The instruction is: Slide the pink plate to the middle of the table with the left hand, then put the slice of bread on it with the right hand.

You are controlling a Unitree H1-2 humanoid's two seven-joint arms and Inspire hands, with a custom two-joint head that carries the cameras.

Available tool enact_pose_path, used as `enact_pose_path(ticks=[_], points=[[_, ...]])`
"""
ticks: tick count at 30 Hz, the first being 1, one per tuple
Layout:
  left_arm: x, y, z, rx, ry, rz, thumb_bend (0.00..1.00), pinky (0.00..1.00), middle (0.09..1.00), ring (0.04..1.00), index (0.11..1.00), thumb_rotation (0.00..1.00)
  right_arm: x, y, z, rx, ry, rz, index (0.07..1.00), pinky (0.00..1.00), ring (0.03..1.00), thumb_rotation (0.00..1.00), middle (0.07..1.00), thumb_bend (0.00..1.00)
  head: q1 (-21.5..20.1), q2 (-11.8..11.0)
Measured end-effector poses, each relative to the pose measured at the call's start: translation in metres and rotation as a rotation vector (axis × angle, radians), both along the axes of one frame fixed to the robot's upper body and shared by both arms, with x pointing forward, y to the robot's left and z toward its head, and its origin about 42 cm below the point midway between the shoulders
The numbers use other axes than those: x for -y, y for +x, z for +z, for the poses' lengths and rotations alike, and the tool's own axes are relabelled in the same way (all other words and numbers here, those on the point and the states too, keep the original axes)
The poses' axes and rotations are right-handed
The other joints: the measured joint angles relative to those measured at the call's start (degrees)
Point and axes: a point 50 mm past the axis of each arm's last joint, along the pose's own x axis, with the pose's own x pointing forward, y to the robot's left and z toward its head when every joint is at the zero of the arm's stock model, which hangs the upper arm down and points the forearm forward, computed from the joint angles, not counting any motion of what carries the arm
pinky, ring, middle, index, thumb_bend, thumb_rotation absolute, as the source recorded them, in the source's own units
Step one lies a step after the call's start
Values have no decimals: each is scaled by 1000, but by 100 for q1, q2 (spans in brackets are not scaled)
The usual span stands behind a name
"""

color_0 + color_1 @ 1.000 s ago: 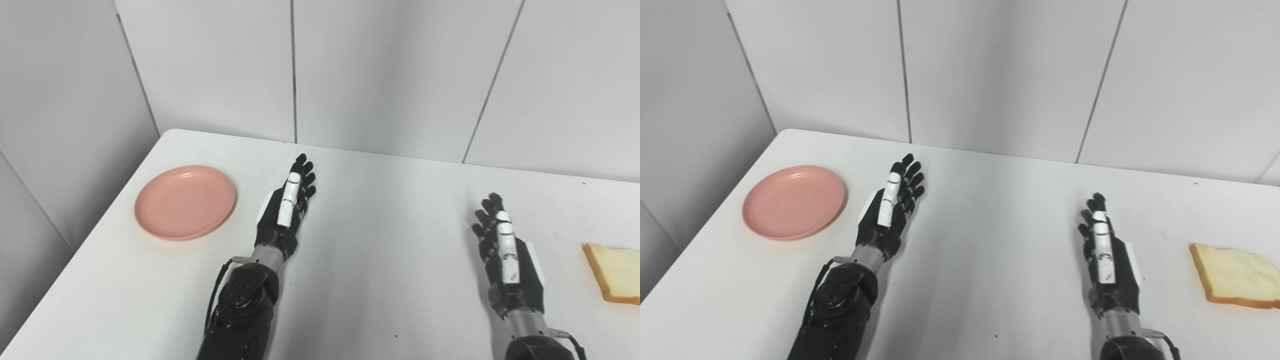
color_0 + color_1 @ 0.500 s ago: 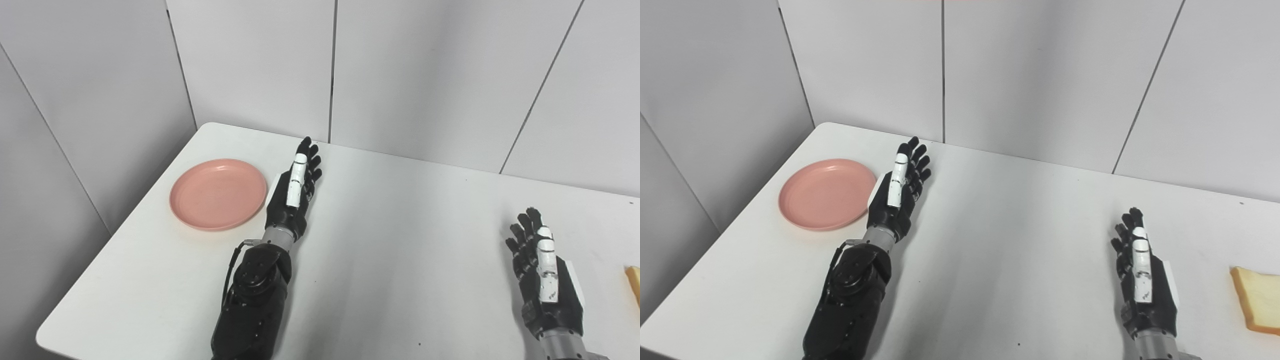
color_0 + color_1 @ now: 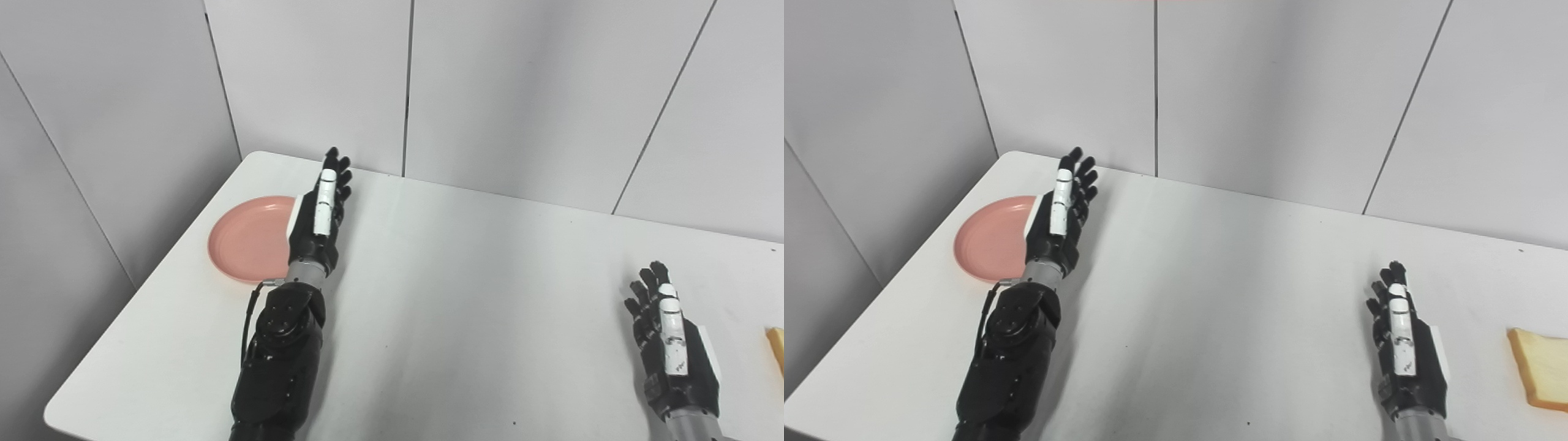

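Note:
A round pink plate point(image 3: 245, 239) lies near the table's far left corner. My left hand point(image 3: 318, 214) is open, held edge-up with fingers stretched forward, and it hangs over the plate's right rim, hiding that part. Whether it touches the plate I cannot tell. Far to the right, at the picture's edge, lies the slice of bread point(image 3: 1542, 373), tan-crusted and cut off by the frame. My right hand point(image 3: 1402, 355) is open too, fingers pointing away, empty, a short way left of the bread.
The white table point(image 3: 478, 294) has its left edge and rounded far-left corner close to the plate. Grey wall panels point(image 3: 490, 92) stand right behind the table's far edge.
The camera swung left between the first two pictures. Since then my left hand has moved left and forward, from beside the plate to over its right rim. The right hand has hardly moved.

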Motion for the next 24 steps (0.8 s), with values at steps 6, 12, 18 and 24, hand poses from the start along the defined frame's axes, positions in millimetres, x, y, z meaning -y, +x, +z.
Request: enact_pose_path(ticks=[6,12,18,24], points=[[-22,1,6,31,-4,48,701,1000,988,1000,1000,1000,0,0,1,2,1,-2,1000,1000,1000,946,1000,604,-18,-18],[-42,1,11,51,-22,87,692,1000,998,1000,1000,1000,0,0,1,2,0,1,1000,1000,1000,950,1000,609,70,-70],[-60,0,13,84,-20,147,704,1000,979,989,985,1000,0,0,1,2,0,0,1000,1000,1000,940,1000,635,114,-88],[-75,0,7,84,-38,216,707,1000,977,982,962,1000,1,0,1,3,0,-2,1000,1000,1000,931,1000,637,193,-114]])
